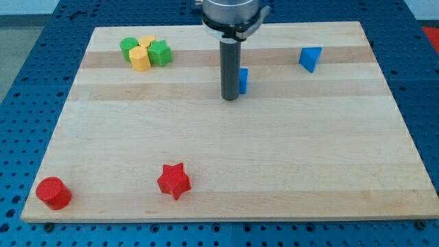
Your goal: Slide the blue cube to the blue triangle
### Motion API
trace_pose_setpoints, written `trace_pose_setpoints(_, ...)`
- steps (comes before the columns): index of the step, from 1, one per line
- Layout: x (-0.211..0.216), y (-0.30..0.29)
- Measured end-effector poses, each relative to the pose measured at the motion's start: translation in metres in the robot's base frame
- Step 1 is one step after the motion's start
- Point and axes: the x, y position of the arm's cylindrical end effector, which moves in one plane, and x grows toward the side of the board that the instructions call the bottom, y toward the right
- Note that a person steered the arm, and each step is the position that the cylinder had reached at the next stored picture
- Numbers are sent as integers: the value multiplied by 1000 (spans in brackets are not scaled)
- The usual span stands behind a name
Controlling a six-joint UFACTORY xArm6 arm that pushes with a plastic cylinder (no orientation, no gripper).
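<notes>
My tip [230, 98] rests on the wooden tabletop [226, 158] just above the frame's centre, touching the left side of the blue cube [243, 80], which it half hides. The tool is a bare rod with nothing to spread or pinch. The blue triangle [310, 58] sits apart at upper right. A green-and-yellow cluster [145, 52] lies upper left; a red star [173, 180] and red cylinder [53, 193] lie lower left.

A pale wooden tabletop [226, 171] of lengthwise planks fills most of the frame. Around it, at all 4 edges, shows a blue perforated base plate [27, 62] with regular rows of holes. Lighting is even and soft.
</notes>
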Motion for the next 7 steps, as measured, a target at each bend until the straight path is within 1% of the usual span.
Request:
trace_pose_setpoints(1, -14, 0)
trace_pose_setpoints(3, -50, 23)
trace_pose_setpoints(4, -59, -3)
trace_pose_setpoints(5, -63, 10)
trace_pose_setpoints(7, -74, 68)
